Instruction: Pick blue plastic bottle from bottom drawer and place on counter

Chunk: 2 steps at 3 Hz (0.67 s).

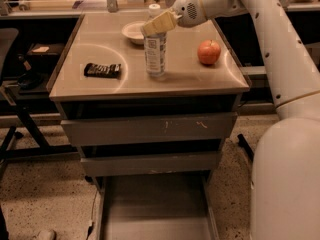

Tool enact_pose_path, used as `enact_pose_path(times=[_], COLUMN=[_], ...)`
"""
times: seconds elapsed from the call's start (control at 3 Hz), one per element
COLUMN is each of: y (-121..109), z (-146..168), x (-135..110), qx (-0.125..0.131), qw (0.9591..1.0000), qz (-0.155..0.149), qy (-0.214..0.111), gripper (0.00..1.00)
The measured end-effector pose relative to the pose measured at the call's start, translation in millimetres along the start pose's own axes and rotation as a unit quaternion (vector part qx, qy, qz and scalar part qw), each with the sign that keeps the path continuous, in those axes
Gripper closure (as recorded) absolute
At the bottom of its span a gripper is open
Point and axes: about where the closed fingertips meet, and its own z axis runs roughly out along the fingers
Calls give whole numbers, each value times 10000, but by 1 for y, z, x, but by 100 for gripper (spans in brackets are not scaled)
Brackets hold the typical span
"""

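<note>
The bottle (155, 54) stands upright on the bench (192, 81), near the middle of that flat top. Its base appears to rest on the surface, so the lift out of the bottom drawer (155, 211) looks done and the placing looks close to finished. The claw (159, 23) sits at the bottle's shoulder, just under the white cap, reaching in from the right of the bottle on the end of the white arm (272, 39). Holding that high leaves the lower body free to meet the bench and keeps the bottle from tipping as it is set down. Whether the claw is clamped on the bottle or slack around it, I cannot tell.

The spot seems well chosen. A white bowl (133, 32) lies just behind the bottle and to its left. An apple (209, 52) sits to the bottle's right, with a clear gap between them. A dark snack bar (102, 70) lies to the bottle's left, well apart. Nothing touches the bottle except the claw.

Below the bottle, the two upper drawers (150, 130) are closed, and the bottom drawer is pulled far out with its grey floor showing. What remains, as I judge it, is a clean release and a straight lift away, so the claw does not drag the light bottle over.
</note>
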Motion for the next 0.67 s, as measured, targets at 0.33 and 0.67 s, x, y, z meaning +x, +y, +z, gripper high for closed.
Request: enact_pose_path(times=[0.33, 0.67], y=[-10, -15], z=[8, 13], x=[10, 16], qx=[-3, -94], qw=[9999, 9998], qz=[109, 161], qy=[121, 122], gripper=[100, 100])
